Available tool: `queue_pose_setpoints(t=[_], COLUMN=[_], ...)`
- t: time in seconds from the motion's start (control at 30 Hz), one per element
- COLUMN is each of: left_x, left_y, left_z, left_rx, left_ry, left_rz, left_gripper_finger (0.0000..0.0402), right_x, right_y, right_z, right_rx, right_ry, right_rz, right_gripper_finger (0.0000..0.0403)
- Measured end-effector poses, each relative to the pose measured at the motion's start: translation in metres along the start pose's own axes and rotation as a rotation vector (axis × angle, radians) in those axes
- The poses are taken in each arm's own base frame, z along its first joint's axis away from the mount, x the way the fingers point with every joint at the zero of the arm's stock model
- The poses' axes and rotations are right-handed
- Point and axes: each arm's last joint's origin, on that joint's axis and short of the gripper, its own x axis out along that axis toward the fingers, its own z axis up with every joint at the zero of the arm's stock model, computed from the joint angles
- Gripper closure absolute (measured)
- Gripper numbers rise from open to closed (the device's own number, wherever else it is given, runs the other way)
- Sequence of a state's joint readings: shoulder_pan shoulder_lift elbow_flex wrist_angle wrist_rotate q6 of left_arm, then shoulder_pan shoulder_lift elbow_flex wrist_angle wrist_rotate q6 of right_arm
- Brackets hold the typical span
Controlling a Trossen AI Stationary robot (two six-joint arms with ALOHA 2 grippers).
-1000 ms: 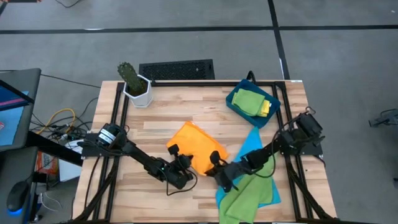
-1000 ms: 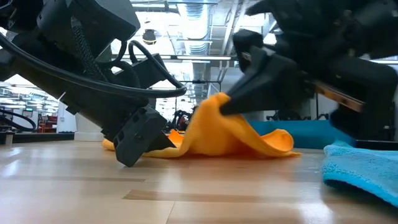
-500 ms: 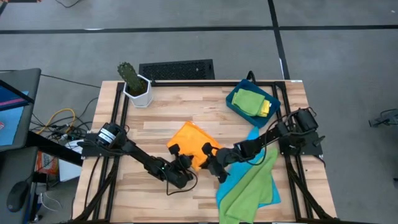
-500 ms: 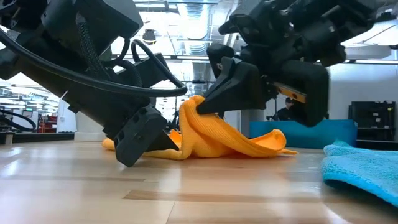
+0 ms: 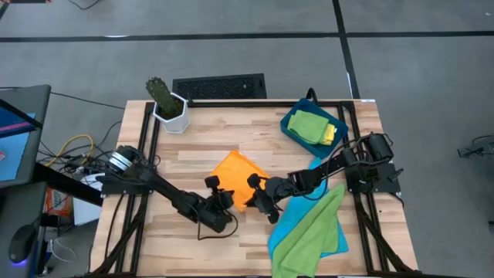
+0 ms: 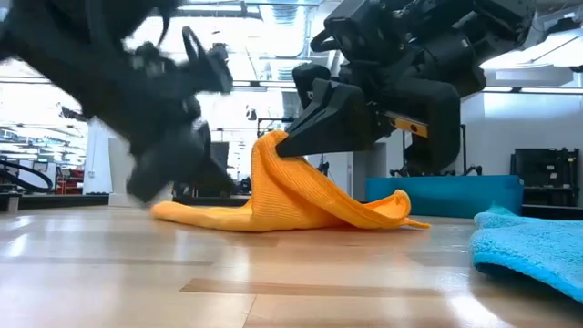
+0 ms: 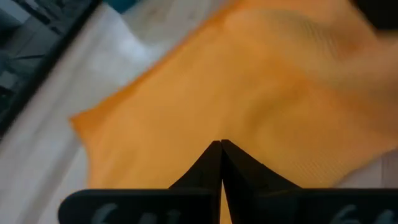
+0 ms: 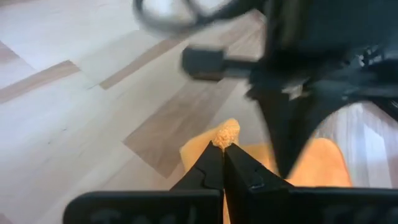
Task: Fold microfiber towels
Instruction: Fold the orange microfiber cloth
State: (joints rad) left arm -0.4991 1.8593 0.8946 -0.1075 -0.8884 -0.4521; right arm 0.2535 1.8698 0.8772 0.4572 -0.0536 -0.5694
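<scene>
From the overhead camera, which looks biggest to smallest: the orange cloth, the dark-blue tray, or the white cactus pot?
1. Dark-blue rectangular tray and orange microfiber cloth: about alike; the arms hide part of the cloth, so I won't rank them.
2. White cactus pot, clearly smallest.

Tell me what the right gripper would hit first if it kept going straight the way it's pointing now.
Probably the left gripper. The right gripper, shut on a corner of the orange towel, points across the table toward it, with only bare wood between in the right wrist view. Depth is hard to judge.
</scene>
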Motion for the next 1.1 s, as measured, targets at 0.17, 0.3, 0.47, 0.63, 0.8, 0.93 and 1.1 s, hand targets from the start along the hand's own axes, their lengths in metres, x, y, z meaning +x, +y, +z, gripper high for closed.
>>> queue_pose_setpoints(t=[0.17,0.3,0.47,0.63,0.8,0.93,1.1], left_x=[-0.011,-0.002,0.006,0.008,0.008,0.009,0.009], left_y=[0.006,0.002,0.001,0.004,0.004,0.004,0.004], left_z=[0.000,-0.019,-0.035,-0.039,-0.039,-0.038,-0.038], left_rx=[-0.052,-0.045,-0.085,-0.102,-0.098,-0.078,-0.063], left_ry=[-0.011,0.059,0.079,0.087,0.090,0.090,0.087], left_rz=[0.050,0.009,0.038,0.051,0.046,0.037,0.039], left_gripper_finger=[0.0401,0.0401,0.0401,0.0401,0.0401,0.0401,0.0401], right_x=[0.000,0.000,0.009,0.036,0.053,0.055,0.049], right_y=[-0.001,-0.002,0.003,0.005,-0.001,-0.009,-0.026], right_z=[0.002,0.004,-0.003,-0.009,-0.002,-0.003,-0.004], right_rx=[-0.001,-0.002,0.016,0.019,0.014,0.023,0.026], right_ry=[-0.020,-0.048,-0.048,-0.026,-0.030,0.035,0.037], right_rz=[-0.011,-0.015,0.030,0.043,0.037,0.046,0.002], right_gripper_finger=[0.0382,0.0383,0.0381,0.0380,0.0380,0.0376,0.0380])
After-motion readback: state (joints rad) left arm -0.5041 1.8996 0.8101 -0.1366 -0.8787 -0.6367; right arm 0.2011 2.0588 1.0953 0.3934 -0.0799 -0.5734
